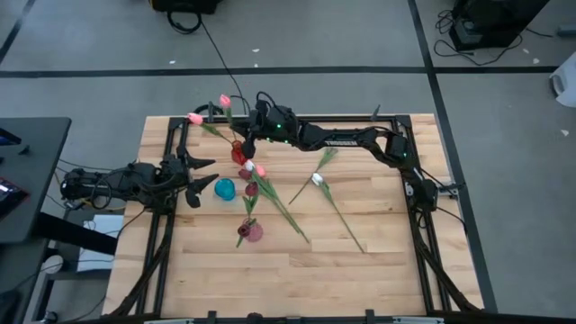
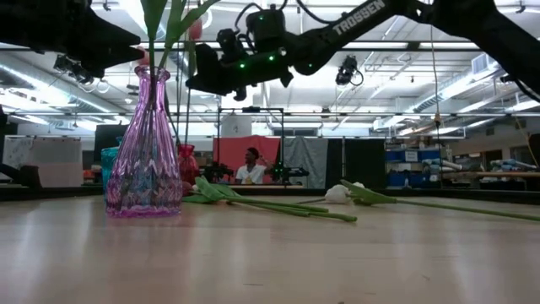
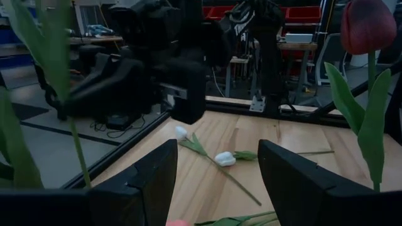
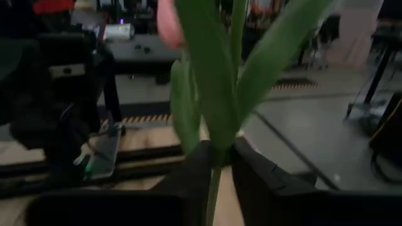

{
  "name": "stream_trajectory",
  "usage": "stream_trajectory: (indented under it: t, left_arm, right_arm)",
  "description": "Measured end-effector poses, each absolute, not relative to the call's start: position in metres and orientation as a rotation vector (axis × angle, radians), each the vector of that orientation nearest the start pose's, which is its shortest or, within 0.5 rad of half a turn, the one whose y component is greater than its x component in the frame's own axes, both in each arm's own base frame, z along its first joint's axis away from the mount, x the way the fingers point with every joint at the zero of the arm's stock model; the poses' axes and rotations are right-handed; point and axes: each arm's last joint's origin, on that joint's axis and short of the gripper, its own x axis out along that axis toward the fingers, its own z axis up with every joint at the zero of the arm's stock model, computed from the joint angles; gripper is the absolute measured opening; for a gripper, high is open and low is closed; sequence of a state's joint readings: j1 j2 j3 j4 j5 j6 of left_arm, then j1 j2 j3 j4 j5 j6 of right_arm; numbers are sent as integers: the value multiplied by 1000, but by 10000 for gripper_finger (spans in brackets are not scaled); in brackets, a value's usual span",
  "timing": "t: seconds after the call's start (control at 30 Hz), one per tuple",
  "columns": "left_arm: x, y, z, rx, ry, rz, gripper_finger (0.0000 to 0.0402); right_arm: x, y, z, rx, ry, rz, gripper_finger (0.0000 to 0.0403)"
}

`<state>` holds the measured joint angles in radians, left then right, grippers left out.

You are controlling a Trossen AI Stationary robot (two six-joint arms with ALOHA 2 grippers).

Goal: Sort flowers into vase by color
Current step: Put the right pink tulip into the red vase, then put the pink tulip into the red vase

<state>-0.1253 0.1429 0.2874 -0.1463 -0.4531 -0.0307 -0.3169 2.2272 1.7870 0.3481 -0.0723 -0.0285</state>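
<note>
Nearest the low camera stands the purple vase (image 2: 145,148), upright on the wooden table (image 1: 378,270), with green stems rising out of its neck. In the overhead picture it is the dark red-headed tulip (image 1: 241,236) that leans from it. Just behind it, toward the left arm, sits a small teal vase (image 1: 224,189); farther back stands a red vase (image 1: 239,151) that already holds pink tulips (image 1: 195,119).

The right gripper (image 1: 248,137) is right over that red vase, its arm stretched across the back of the table from the right-hand base. In its wrist view the stem (image 4: 217,182) passes straight between the two dark fingers (image 4: 196,169), which sit close on either side of it — narrow, apparently just loosening, so whether it is gripped I cannot tell. The stem's long axis runs roughly upright, the head above the claw and the vase below: the drop appears to depend on that line.

The left gripper (image 1: 200,180) waits beside the teal vase, jaws spread wide and empty.

Loose flowers lie flat mid-table (stems pointing toward the front edge): a white tulip (image 1: 317,179) nearer the right arm, and another pink one (image 1: 260,169) nearer the left.
</note>
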Motion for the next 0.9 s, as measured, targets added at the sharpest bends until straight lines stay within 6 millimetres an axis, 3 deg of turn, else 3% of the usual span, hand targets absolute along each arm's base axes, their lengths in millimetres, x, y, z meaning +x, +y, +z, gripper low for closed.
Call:
stream_trajectory:
  t: [0.2, 0.37, 0.77, 0.9]
  left_arm:
    - [87, 2, 235, -29, -1, 330, 227]
    - [87, 2, 235, -29, 0, 330, 227]
    - [87, 2, 235, -29, 7, 335, 227]
    - [87, 2, 231, -16, 46, 336, 227]
  right_arm:
    - [486, -152, 265, 39, 268, -230, 138]
    - [468, -136, 268, 106, 510, -238, 158]
    - [444, -96, 239, 268, 953, -314, 158]
    - [442, -67, 220, 294, 1008, -393, 157]
